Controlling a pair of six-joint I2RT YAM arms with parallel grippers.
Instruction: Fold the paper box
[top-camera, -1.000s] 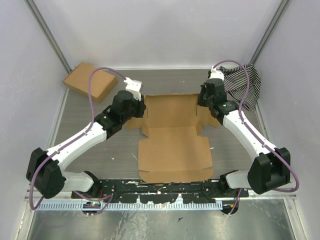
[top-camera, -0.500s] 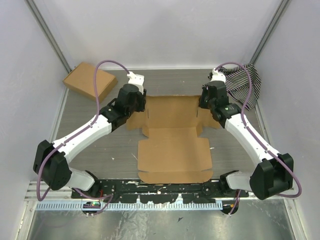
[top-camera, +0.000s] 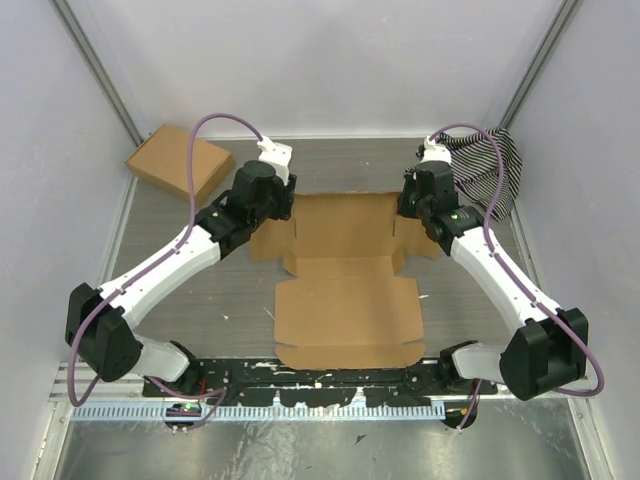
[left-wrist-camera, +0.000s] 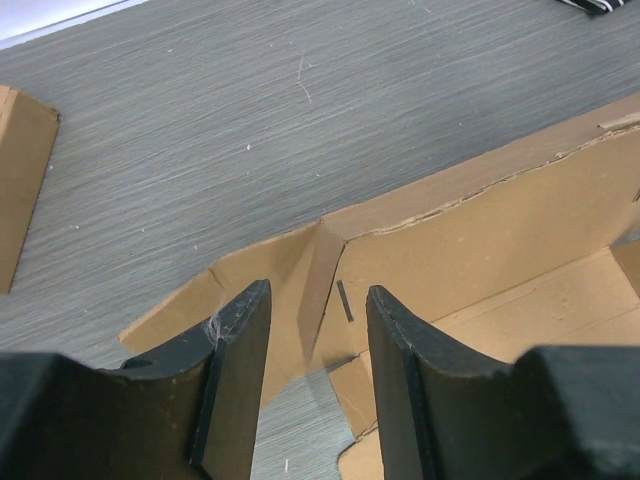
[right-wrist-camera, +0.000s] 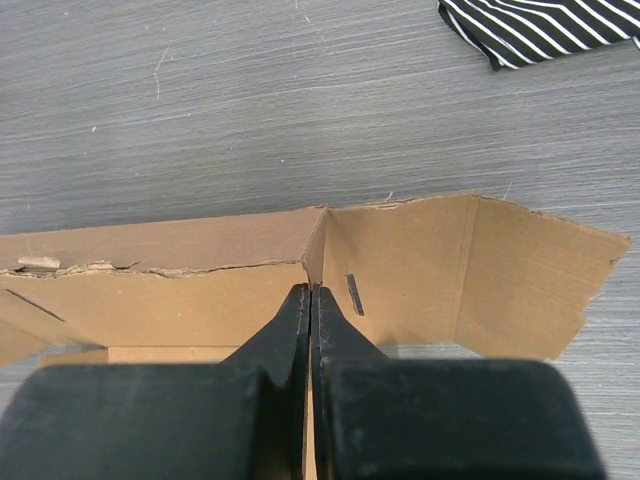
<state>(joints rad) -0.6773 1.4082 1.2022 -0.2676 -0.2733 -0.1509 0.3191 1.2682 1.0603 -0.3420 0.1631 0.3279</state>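
Currently the paper box (top-camera: 345, 290) lies mid-tabletop with its rear wall half raised. The left pincer (left-wrist-camera: 318, 292), spread, straddles the 11 o'clock corner flap. The right pincer (right-wrist-camera: 310, 292) is pressed together at the 1 o'clock crease. Uneven pulling could rip the ragged rear edge further, or slide the sheet on the smooth grey tabletop (top-camera: 200, 290). White walls surround a formed cardboard box (top-camera: 180, 163) at 10 o'clock and a striped cloth (top-camera: 490, 170) at 2.

The box (top-camera: 345, 290), a plain brown corrugated die-cut sheet, lay mostly unfolded at the middle of the surface (top-camera: 240, 300). Its near panels lay flat, while its far edge stood up as a low wall, with a flap angled at each far corner.
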